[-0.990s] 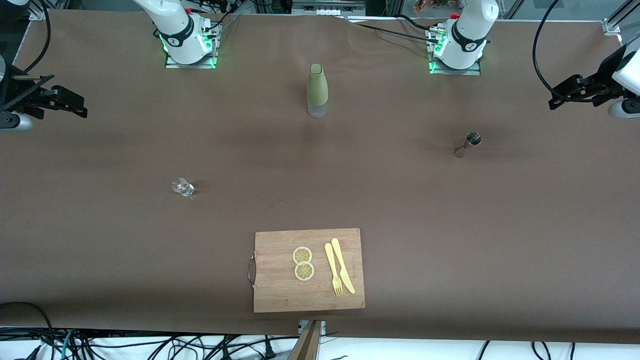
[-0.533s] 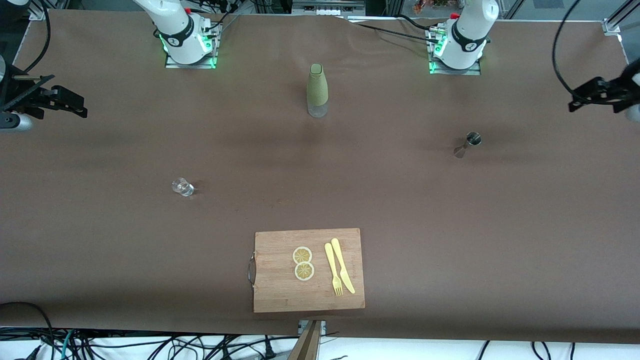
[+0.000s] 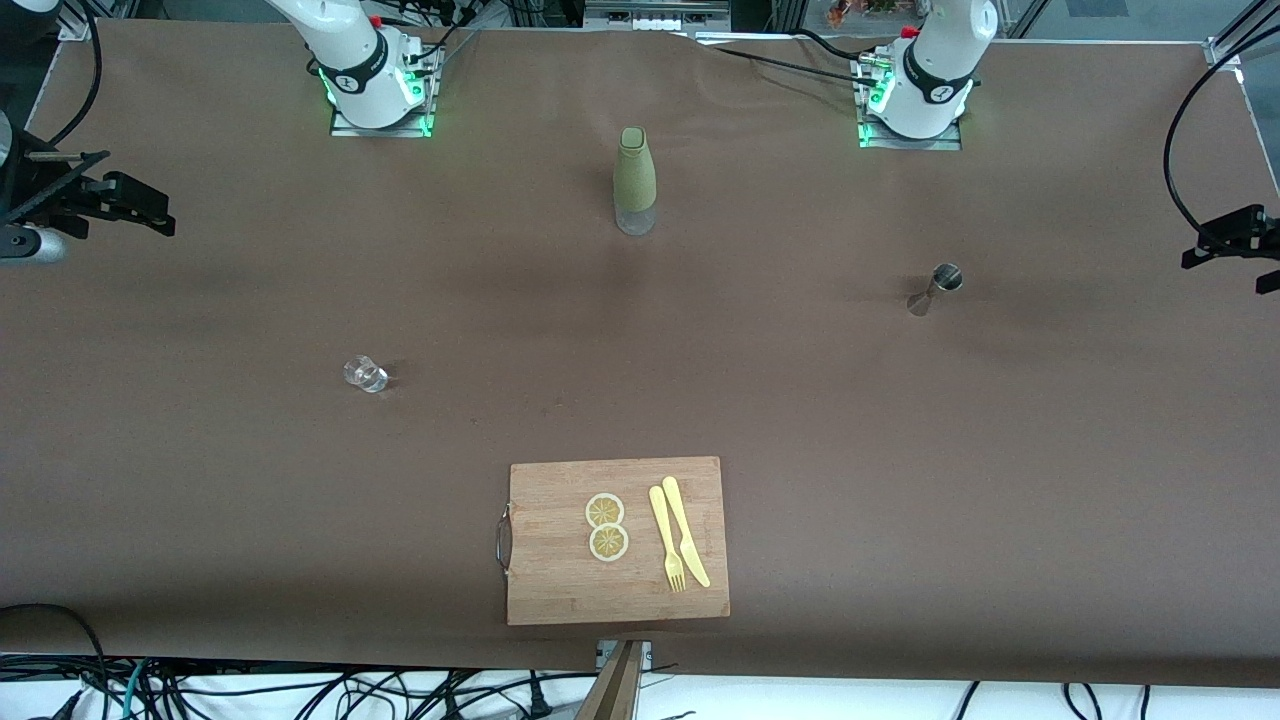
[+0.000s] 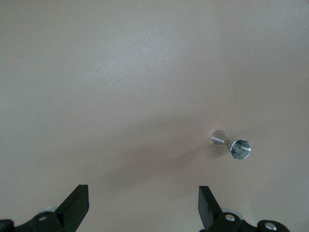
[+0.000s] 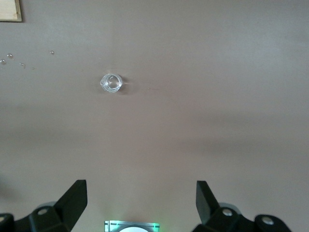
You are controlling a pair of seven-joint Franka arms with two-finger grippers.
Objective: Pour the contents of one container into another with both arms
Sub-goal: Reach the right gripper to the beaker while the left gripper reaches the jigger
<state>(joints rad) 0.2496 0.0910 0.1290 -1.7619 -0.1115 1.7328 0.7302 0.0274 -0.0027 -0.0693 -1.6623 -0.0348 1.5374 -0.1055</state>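
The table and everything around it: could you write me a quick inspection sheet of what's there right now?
Surface: brown table cover, some droplets in the right wrist view.
Job's things: green-sleeved bottle upright between the bases; small clear glass toward the right arm's end; metal measuring cup toward the left arm's end.
Clutter: cutting board nearest the camera, carrying two lemon slices, a yellow fork and knife.
Grippers: left pincer open, at the table's end; right pincer open, at its own end.
Cables: bundles along the table edges.
Surroundings: metal rails and equipment past the far edge, white floor past the near one.
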